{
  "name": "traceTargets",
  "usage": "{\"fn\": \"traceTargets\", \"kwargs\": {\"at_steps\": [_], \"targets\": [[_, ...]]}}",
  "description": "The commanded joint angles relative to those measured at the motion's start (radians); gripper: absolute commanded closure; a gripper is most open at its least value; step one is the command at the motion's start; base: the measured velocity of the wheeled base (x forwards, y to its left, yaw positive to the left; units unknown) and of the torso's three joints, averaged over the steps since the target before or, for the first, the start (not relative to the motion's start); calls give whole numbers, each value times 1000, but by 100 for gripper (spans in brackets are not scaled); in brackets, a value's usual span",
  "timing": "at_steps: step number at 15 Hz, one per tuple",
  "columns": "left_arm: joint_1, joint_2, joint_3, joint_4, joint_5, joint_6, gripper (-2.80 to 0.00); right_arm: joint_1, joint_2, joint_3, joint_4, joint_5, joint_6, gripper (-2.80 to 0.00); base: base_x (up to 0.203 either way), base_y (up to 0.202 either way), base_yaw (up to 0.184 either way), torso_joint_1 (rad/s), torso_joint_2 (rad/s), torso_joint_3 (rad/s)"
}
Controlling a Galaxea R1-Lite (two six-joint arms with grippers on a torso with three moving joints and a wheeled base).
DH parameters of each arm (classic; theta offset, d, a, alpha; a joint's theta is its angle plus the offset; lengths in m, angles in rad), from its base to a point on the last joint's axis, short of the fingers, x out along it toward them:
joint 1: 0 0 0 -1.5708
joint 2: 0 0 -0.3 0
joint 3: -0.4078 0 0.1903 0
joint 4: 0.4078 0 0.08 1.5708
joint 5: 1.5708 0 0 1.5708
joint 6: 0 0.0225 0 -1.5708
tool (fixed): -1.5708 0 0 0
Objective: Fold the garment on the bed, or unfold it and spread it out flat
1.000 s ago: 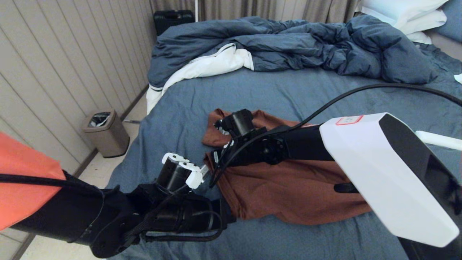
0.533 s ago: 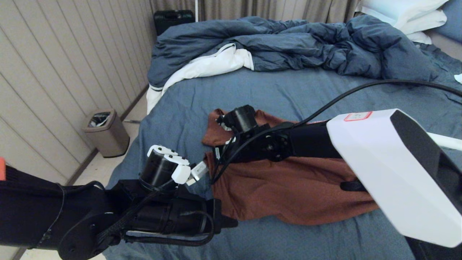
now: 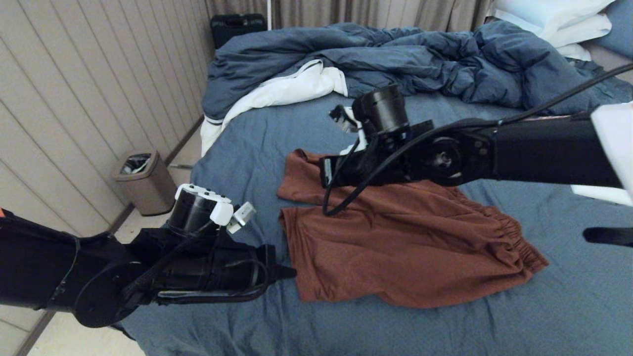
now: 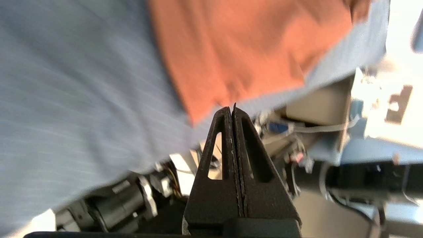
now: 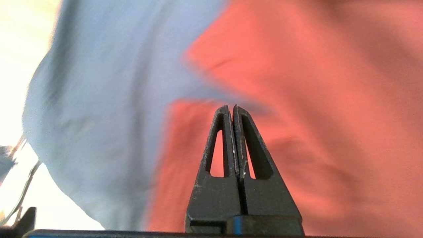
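The garment (image 3: 395, 237), rust-brown shorts, lies spread on the bed (image 3: 257, 158) with its two legs toward the left and its gathered waistband at the right. No print or drawstring shows. My left gripper (image 3: 292, 271) is shut and empty, just left of the near leg's hem; in the left wrist view the left gripper (image 4: 232, 107) points at the garment's corner (image 4: 251, 49). My right gripper (image 3: 329, 173) hangs shut and empty above the far leg; the right wrist view has the right gripper (image 5: 231, 107) over the garment (image 5: 314, 82) and the sheet (image 5: 99, 99).
A bunched blue duvet (image 3: 395, 59) with white lining fills the far side of the bed, and white pillows (image 3: 559, 20) lie at the far right. A bin (image 3: 146, 180) stands on the floor by the panelled wall at the left. The bed's left edge runs close to my left arm.
My right arm has lifted off the garment and swung up toward the far side. The left arm has drawn back to the left, away from the hem. The garment now lies uncovered.
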Motion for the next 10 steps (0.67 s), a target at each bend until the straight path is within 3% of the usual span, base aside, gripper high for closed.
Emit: {"fn": "traceTargets", "kwargs": {"at_steps": [1, 4, 10], "targets": [[76, -2, -2, -4, 17, 19, 0, -94, -48, -15, 6, 1, -29, 0, 0, 0, 0, 0, 0, 0], [157, -6, -8, -6, 175, 99, 0, -159, -49, -58, 75, 0, -54, 0, 0, 0, 0, 0, 0, 0], [279, -272, -1, 62, 195, 188, 0, -243, -206, 95, 84, 6, -83, 0, 0, 0, 0, 0, 0, 0]]}}
